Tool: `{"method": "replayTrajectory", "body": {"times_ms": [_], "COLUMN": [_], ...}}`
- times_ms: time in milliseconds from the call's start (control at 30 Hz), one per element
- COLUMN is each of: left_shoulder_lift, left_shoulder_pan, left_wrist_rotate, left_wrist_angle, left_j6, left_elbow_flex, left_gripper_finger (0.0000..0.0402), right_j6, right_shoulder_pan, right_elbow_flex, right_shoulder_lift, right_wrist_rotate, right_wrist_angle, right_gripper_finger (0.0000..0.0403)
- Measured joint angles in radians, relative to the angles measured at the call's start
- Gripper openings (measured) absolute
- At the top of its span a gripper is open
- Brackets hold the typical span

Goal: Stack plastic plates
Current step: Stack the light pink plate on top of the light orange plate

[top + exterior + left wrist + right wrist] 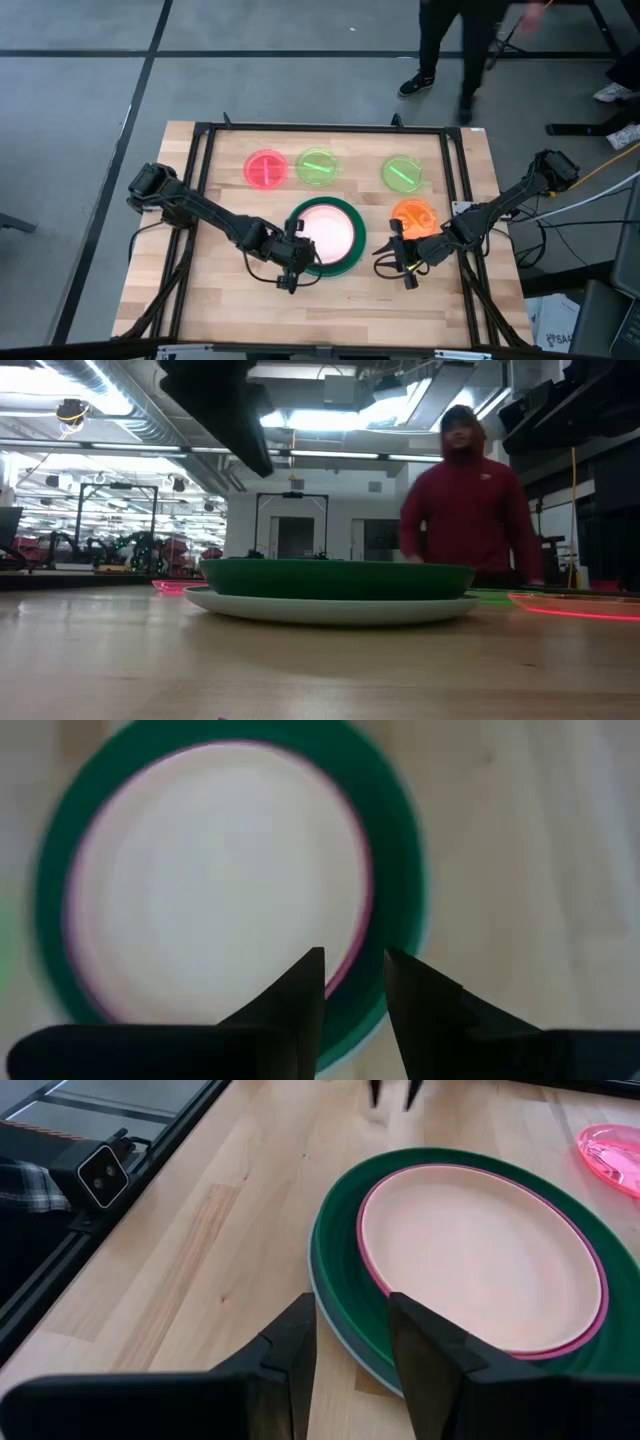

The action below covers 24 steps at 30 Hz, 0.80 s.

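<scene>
Thin, light, stiff, slick plates (323, 236); best pinched at the raised rim. Left fingers (300, 1005) and right fingers (290, 1350) narrowly parted, empty.

Robotics lab: exposed ceiling ducts (130, 415), distant workbenches (110, 555), framed wooden table (230, 290).

We see a light wooden table (210, 290) carrying a stack near its middle: a light blue plate (330, 1315) rests directly on the wood beneath a dark green plate (352, 250). Along the far edge lie a translucent red plate (266, 168) and two lime green plates (318, 166) (401, 173). An orange plate (412, 216) lies right of the stack.
</scene>
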Motion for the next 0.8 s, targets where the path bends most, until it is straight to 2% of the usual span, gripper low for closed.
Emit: {"method": "replayTrajectory", "body": {"times_ms": [133, 400, 800], "left_shoulder_lift": [-0.045, -0.166, -0.430], "left_shoulder_pan": [-0.007, 0.025, 0.189], "left_wrist_rotate": [-0.060, -0.078, -0.081], "left_wrist_angle": [-0.079, -0.126, -0.018], "left_j6": [0.022, 0.021, -0.033], "left_elbow_flex": [0.000, -0.054, -0.378], "left_gripper_finger": [0.0099, 0.0099, 0.0098], "right_j6": [0.000, 0.001, 0.001], "right_shoulder_pan": [0.000, 0.000, 0.000], "right_elbow_flex": [0.000, 0.000, 0.000], "right_shoulder_lift": [0.000, 0.000, 0.000], "right_wrist_rotate": [0.000, 0.000, 0.033], "right_wrist_angle": [0.000, 0.000, 0.000], "right_gripper_finger": [0.0117, 0.0117, 0.0117]}}
